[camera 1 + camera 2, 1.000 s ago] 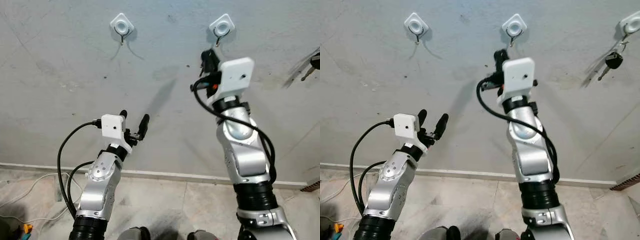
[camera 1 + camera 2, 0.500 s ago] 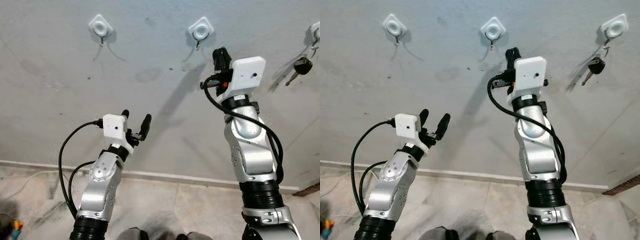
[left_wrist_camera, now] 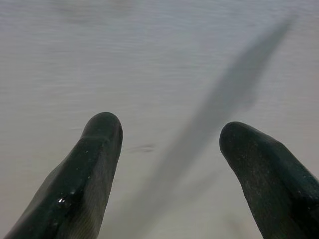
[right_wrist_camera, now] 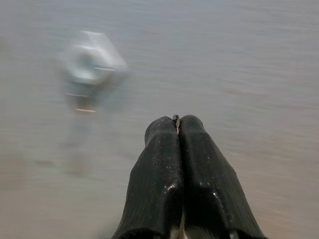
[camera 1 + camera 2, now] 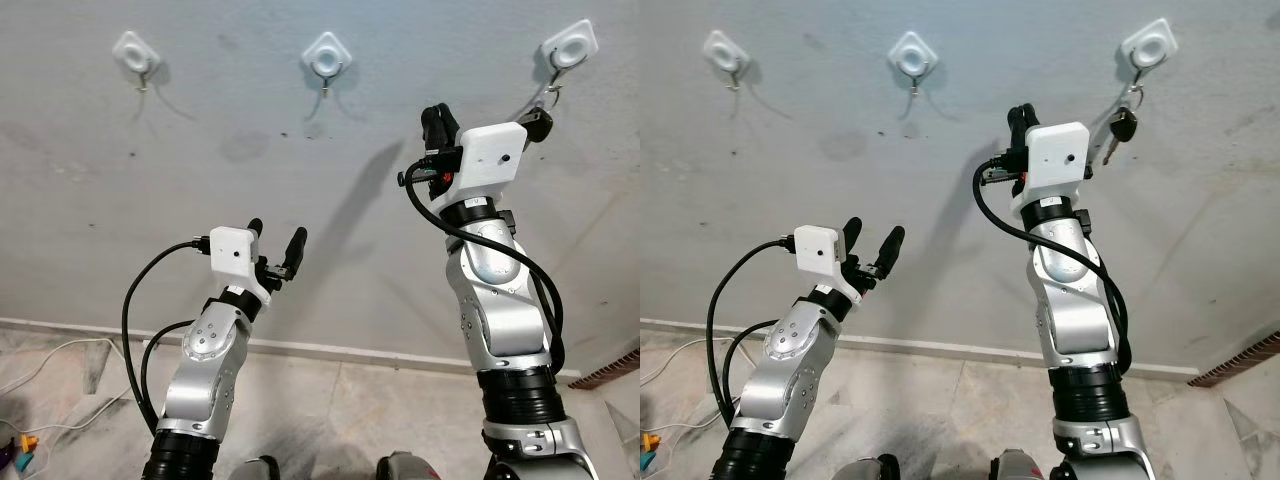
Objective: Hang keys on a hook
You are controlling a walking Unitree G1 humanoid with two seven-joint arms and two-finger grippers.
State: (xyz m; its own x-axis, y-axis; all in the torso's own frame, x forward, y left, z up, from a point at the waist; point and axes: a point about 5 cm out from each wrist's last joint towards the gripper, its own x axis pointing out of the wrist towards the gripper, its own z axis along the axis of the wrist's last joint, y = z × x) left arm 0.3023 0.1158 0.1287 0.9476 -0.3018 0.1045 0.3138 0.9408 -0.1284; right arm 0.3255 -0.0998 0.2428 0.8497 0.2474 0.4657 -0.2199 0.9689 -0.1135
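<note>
right gripper (image 4: 178,130) pinched shut, thin metal piece held between fingertips | black-headed keys (image 5: 1119,130) now hang on right white wall hook (image 5: 1147,46) | our view panned right | we judge task not done yet

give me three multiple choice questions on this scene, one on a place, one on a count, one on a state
1. Where does the key hang?
A. on the hook furthest to the robot's right
B. on the middle hook
C. on the hook furthest to the robot's left

2. How many white hooks are on the wall?
A. two
B. three
C. five

3. How do the fingers of the left pincer stand?
A. pressed together
B. spread apart with nothing between them
C. closed on a key

Answers:
1. A, the key dangles under the right hook, beside the raised right pincer.
2. B, the left hook, middle hook and right hook sit in a row.
3. B, the left wrist view shows bare wall between the two fingers.
</note>
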